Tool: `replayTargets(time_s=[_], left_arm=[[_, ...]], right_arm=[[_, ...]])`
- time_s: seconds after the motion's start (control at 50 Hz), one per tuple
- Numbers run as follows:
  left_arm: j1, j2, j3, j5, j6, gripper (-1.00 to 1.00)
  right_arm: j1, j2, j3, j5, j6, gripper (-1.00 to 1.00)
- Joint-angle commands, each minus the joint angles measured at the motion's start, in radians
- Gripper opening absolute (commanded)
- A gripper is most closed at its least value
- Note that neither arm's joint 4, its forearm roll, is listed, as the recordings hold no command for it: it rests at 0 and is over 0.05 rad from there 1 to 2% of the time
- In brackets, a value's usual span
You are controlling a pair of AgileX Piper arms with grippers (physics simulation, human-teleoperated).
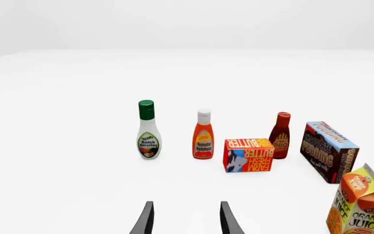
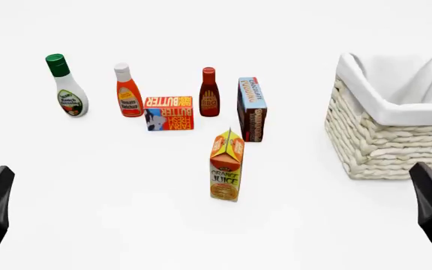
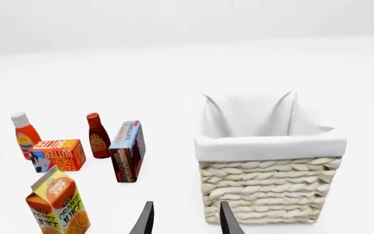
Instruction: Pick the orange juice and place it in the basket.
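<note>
Groceries are stood upright in a loose cluster on the worktop, so each can be reached singly. The orange juice is set nearest, ahead and between the left hand and right hand; the basket lies just beyond the right hand. Both hands are parted, nothing held or touched.

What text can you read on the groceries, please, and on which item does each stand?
"ORANGE JUICE": juice carton.
"FARM FRESH BUTTER": butter box.
"CHOCOLATE PUDDING": brown box.
"Ranch Dressing": white bottle.
"Tomato Ketchup": orange bottle.
"BBQ": dark red bottle.
Smaller print: too blurred to read.
</note>
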Motion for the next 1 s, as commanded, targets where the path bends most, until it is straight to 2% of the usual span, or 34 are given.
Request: replayTargets(time_s=[0.02,0.08,0.12,0.2,0.22,0.24,0.32,0.44,0.46,0.48,0.6,0.64,0.74,0.8,0.82,0.86,1.0], left_arm=[[0.0,0.0,0.0,0.001,0.0,1.0],[0.0,0.0,0.0,0.001,0.0,1.0],[0.0,-0.001,-0.001,0.001,0.0,1.0],[0.0,-0.001,-0.001,0.002,0.0,1.0],[0.0,-0.001,-0.001,0.002,0.0,1.0],[0.0,-0.001,-0.001,0.002,0.0,1.0],[0.0,-0.001,-0.002,0.003,0.0,1.0],[0.001,-0.001,-0.004,0.004,0.0,1.0],[0.0,-0.001,-0.004,0.005,0.0,1.0],[0.0,-0.001,-0.004,0.005,0.0,1.0],[0.001,-0.001,-0.005,0.006,0.0,1.0],[0.001,-0.001,-0.005,0.006,0.0,1.0],[0.001,-0.001,-0.004,0.005,0.0,1.0],[0.001,-0.001,-0.003,0.004,0.0,1.0],[0.001,-0.001,-0.003,0.004,0.0,1.0],[0.001,0.0,-0.003,0.004,0.0,1.0],[0.001,0.0,-0.003,0.003,0.0,1.0]], right_arm=[[0.066,0.028,-0.042,-0.028,0.098,1.0],[0.101,0.075,-0.052,-0.071,0.13,1.0],[0.127,0.159,-0.077,-0.114,0.157,1.0],[0.129,0.229,-0.114,-0.137,0.197,1.0],[0.135,0.193,-0.132,-0.116,0.193,1.0],[0.148,0.169,-0.138,-0.109,0.223,1.0],[0.155,0.206,-0.174,-0.112,0.243,1.0],[0.186,0.328,-0.271,-0.105,0.277,1.0],[0.193,0.377,-0.296,-0.108,0.303,1.0],[0.193,0.378,-0.297,-0.108,0.303,1.0],[0.235,0.509,-0.39,-0.096,0.387,1.0],[0.238,0.537,-0.422,-0.077,0.386,1.0],[0.26,0.628,-0.462,-0.065,0.441,1.0],[0.277,0.665,-0.49,-0.05,0.449,1.0],[0.282,0.673,-0.495,-0.048,0.479,1.0],[0.31,0.711,-0.519,-0.03,0.485,1.0],[0.328,0.785,-0.564,0.014,0.499,1.0]])
